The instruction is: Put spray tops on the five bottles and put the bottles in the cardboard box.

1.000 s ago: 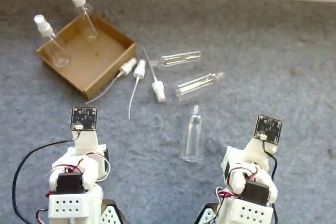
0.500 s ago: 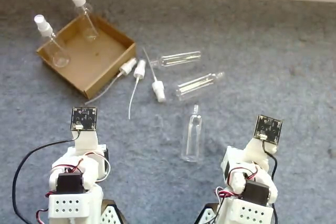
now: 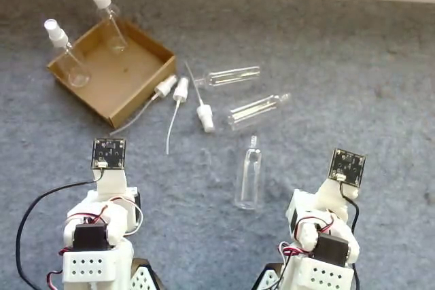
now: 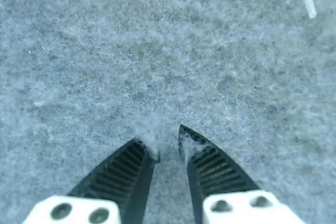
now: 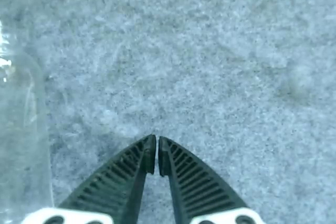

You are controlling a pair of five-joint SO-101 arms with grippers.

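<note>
Left gripper [image 4: 168, 144] stood barely parted and empty, right gripper [image 5: 157, 153] closed on nothing beside a clear, uncapped plastic bottle [image 5: 23, 129].

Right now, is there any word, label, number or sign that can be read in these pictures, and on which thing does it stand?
None can be read.
The cardboard box is plain, the clear bottles carry no label, and the white spray tops bear no print.
The small black boards on the arms show only marks too small to read.
</note>
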